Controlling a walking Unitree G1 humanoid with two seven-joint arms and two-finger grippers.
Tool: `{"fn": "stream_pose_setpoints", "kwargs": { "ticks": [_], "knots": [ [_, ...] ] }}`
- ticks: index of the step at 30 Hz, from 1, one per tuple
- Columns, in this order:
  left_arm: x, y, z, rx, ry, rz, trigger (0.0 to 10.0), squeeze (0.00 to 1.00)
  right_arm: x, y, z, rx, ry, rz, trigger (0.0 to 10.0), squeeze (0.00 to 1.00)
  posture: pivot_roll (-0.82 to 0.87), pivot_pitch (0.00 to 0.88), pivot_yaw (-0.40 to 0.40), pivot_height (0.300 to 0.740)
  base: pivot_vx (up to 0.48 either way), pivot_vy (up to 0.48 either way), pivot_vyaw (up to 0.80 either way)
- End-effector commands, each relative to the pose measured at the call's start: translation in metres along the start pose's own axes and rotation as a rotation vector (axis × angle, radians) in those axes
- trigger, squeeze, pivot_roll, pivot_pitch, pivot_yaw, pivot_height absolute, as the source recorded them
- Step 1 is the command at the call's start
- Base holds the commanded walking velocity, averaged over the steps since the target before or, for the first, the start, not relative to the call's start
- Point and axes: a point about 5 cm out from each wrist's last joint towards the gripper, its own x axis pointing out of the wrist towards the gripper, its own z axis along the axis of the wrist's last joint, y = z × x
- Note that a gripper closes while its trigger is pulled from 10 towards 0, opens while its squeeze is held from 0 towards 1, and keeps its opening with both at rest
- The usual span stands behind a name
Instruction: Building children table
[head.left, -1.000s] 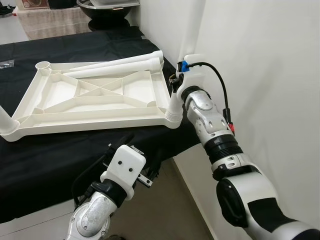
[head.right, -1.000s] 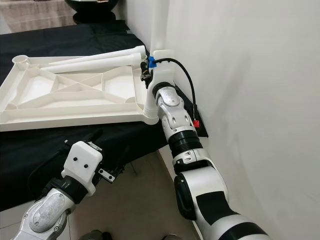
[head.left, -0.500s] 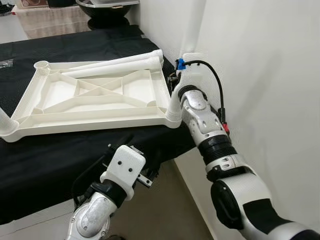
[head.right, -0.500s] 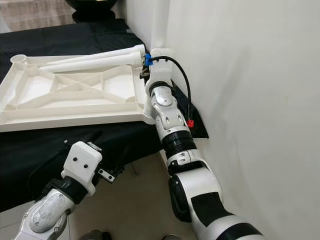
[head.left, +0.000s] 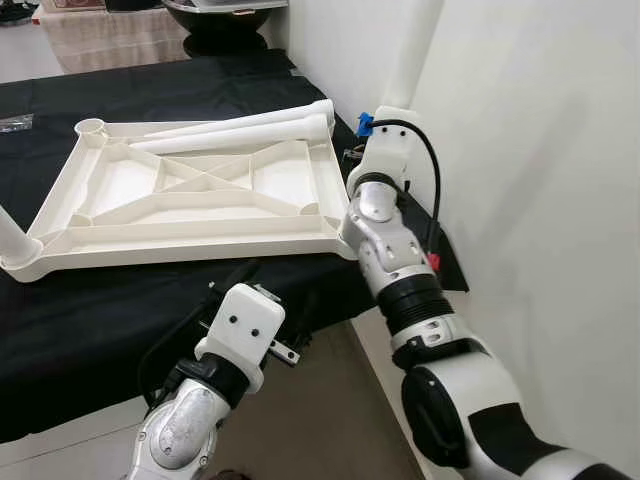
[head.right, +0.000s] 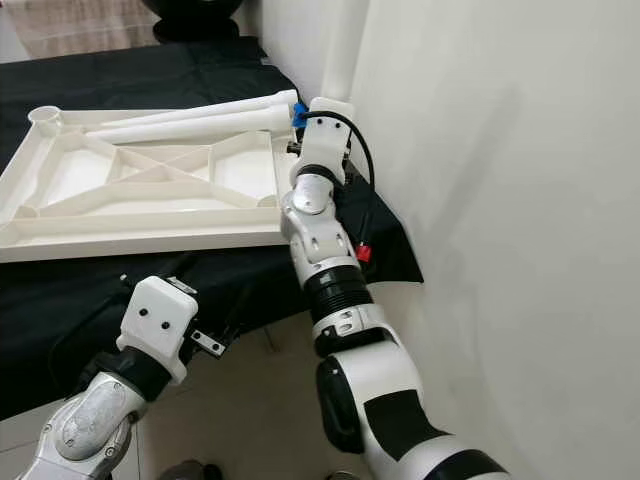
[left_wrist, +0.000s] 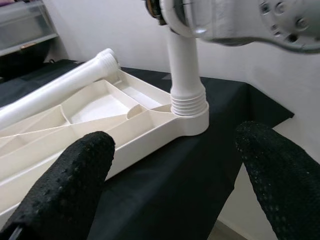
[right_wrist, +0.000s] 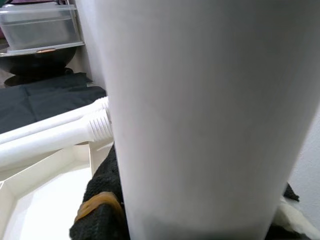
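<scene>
The white tabletop (head.left: 180, 245) lies upside down on a black cloth. A white leg (left_wrist: 185, 65) stands upright in its near right corner socket (left_wrist: 192, 117). My right gripper (head.left: 385, 135) is shut on this leg higher up, close to the wall; the leg (right_wrist: 200, 115) shows very near in the right wrist view, with a black finger (right_wrist: 100, 212) against it. Two loose legs (head.left: 240, 130) lie along the tabletop's far edge. My left gripper (left_wrist: 172, 145) is open, low at the cloth's near edge and pointing at the socket corner, holding nothing.
A white wall (head.left: 540, 150) runs close along the right side. Another leg (head.left: 10, 235) stands at the near left corner. A dark bowl (head.left: 225, 15) and a clear storage box (right_wrist: 40, 25) are at the back. Tiled floor lies below the cloth's near edge.
My right forearm has swung left and now covers the lower part of the standing leg in the eye views. The left arm has hardly moved.
</scene>
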Motion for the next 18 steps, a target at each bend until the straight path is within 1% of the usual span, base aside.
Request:
{"fn": "stream_pose_setpoints", "kwargs": {
  "ticks": [1,4,6,7,9,12,18],
  "knots": [
    [0.0,-0.003,-0.003,-0.015,0.022,-0.014,10.0,0.0,-0.004,-0.01,-0.035,-0.055,0.132,-0.047,10.0,0.0,0.05,0.129,-0.08,0.74,0.0,0.0,0.0],
    [-0.001,-0.004,-0.004,-0.018,0.025,-0.017,10.0,0.0,-0.007,-0.005,-0.034,-0.055,0.121,-0.043,10.0,0.0,0.05,0.129,-0.083,0.74,0.0,0.0,0.0],
    [-0.001,-0.003,-0.002,-0.013,0.019,0.003,10.0,0.0,-0.017,0.004,-0.034,-0.069,0.113,-0.11,10.0,0.0,0.05,0.129,-0.094,0.74,0.0,0.0,0.0],
    [-0.001,-0.003,-0.002,-0.013,0.019,0.003,10.0,0.0,-0.017,0.004,-0.034,-0.069,0.113,-0.11,10.0,0.0,0.05,0.129,-0.094,0.74,0.0,0.0,0.0],
    [-0.001,-0.001,-0.001,-0.009,0.015,0.015,10.0,0.0,-0.026,0.009,-0.035,-0.072,0.113,-0.188,10.0,0.0,0.05,0.13,-0.097,0.74,0.0,0.0,0.0],
    [-0.001,0.001,-0.001,-0.01,0.012,0.028,10.0,0.0,-0.031,0.013,-0.037,-0.068,0.132,-0.225,10.0,0.0,0.05,0.129,-0.099,0.74,0.0,0.0,0.0],
    [-0.001,0.003,0.0,-0.005,0.008,0.046,10.0,0.0,-0.034,0.016,-0.04,-0.073,0.153,-0.26,10.0,0.0,0.06,0.128,-0.103,0.74,0.0,0.0,0.0]
  ]
}}
